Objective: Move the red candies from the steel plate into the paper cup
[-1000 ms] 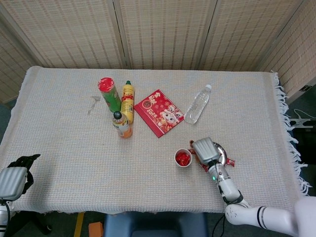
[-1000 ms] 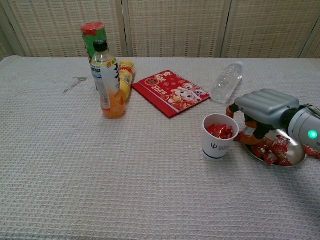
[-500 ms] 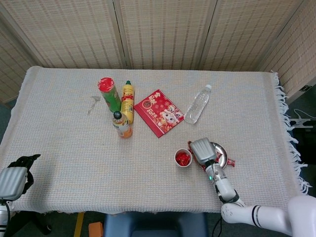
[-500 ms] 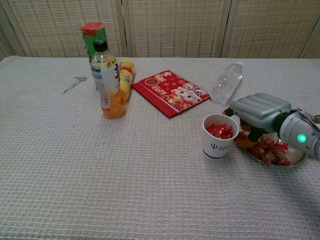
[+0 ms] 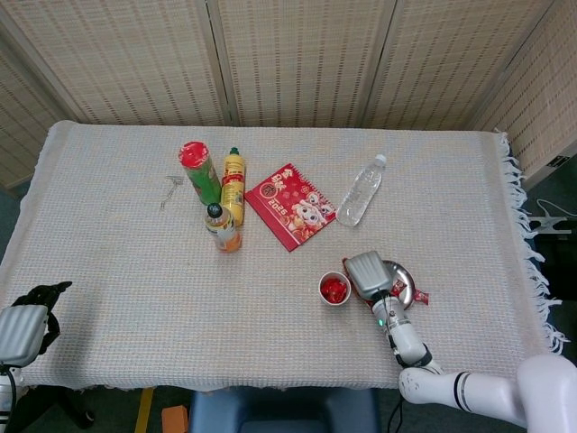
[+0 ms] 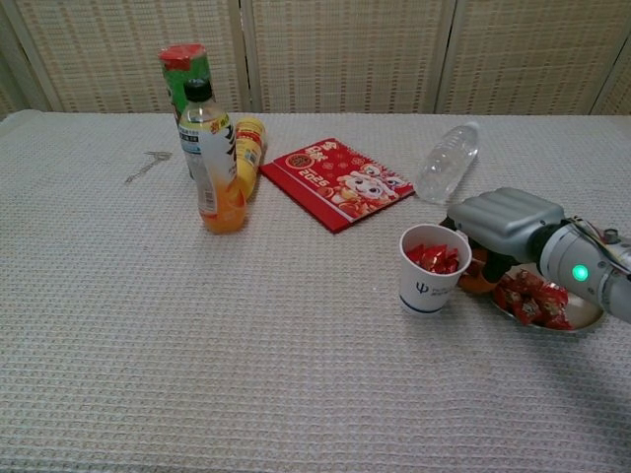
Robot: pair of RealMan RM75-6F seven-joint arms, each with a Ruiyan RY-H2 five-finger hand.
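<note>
One of your hands, the right hand [image 6: 498, 219], hangs palm down between the paper cup [image 6: 434, 269] and the steel plate [image 6: 582, 313]. You cannot tell if its fingers hold anything. Red candies [image 6: 532, 296] lie on the plate, more in the cup.

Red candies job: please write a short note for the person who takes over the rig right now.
Right hand: between the paper cup and the steel plate, fingers down; whether it holds a candy cannot be seen.
Left hand: idle at the near table corner, holding nothing.
Done: the cup already holds red candies.
Left: red candies remain on the plate.
</note>
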